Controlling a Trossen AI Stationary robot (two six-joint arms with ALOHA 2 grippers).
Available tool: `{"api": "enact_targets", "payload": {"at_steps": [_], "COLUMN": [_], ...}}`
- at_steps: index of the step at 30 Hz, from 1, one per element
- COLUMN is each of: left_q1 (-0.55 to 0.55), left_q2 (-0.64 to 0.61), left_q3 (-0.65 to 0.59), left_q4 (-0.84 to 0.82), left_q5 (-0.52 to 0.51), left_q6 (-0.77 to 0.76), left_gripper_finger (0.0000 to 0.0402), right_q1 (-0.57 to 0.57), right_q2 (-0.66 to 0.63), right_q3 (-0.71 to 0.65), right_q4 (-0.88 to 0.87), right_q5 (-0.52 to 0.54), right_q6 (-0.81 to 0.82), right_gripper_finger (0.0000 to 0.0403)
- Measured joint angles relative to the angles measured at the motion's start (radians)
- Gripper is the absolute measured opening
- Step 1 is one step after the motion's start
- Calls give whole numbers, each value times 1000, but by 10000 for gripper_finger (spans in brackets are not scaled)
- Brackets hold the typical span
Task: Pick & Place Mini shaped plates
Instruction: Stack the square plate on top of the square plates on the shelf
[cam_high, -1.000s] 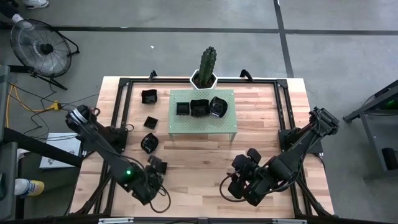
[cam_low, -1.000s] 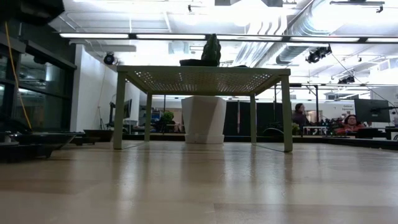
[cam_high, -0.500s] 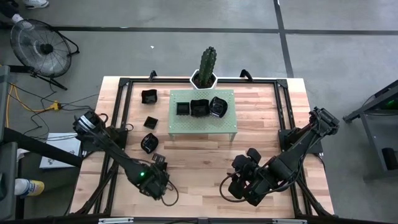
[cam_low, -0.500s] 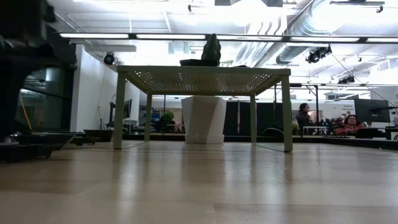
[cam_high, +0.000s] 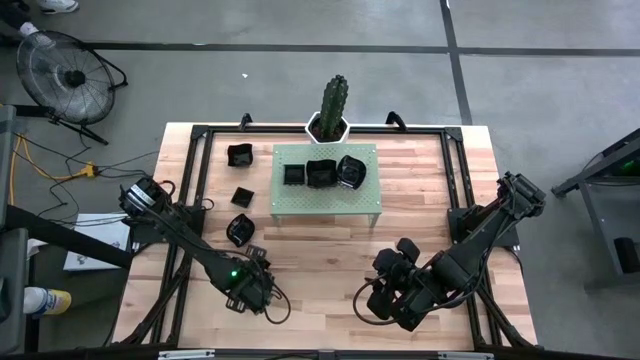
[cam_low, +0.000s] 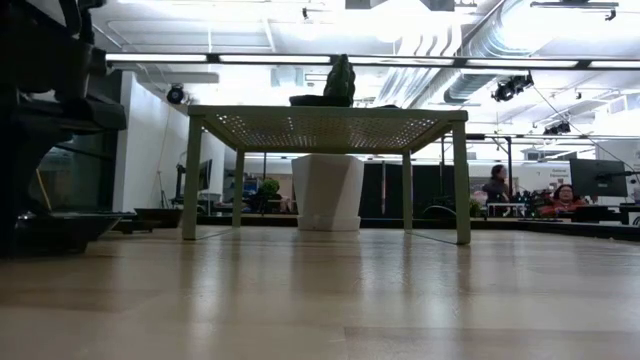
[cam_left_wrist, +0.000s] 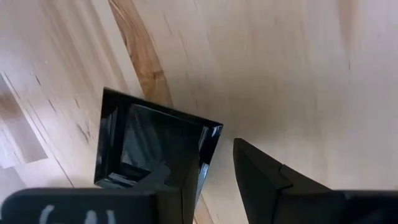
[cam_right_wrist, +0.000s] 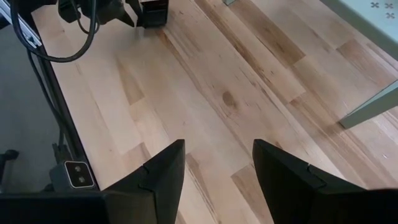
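While our left claw (cam_left_wrist: 211, 180) straddles the rim of a small glossy black square plate (cam_left_wrist: 146, 146), one finger inside the dish and one outside its wall, that plate rests on the pale wooden tabletop (cam_high: 320, 250), near the front left part of it. From the high view, the same claw (cam_high: 255, 262) sits just in front of a rounded black dish (cam_high: 239, 230) lying on the wood.

Two more black dishes rest on the tabletop farther back on the left: a tiny square one (cam_high: 242, 195) and a larger wavy-edged one (cam_high: 239, 154). Three black dishes (cam_high: 322, 173) stand in a row on top of the pale green perforated metal stand (cam_high: 300, 205), which stands at the middle back. Behind it a green cactus in a white pot (cam_high: 329, 108) stands at the tabletop's far edge.

Our right claw (cam_right_wrist: 217, 168) waits with its fingers wide apart and nothing between them, hovering over bare wood at the front right (cam_high: 385, 285), well apart from every plate.
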Motion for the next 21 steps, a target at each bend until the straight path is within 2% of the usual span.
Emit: {"api": "enact_targets", "payload": {"at_steps": [21], "left_q1": [0], "left_q2": [0], "left_q3": [0], "left_q4": [-8], "left_q5": [-38], "left_q6": [114], "left_gripper_finger": [97], "right_q1": [0], "right_q2": [0], "right_q3": [0], "right_q4": [5], "right_q5": [0], "right_q6": [14], "right_gripper_finger": [184]}}
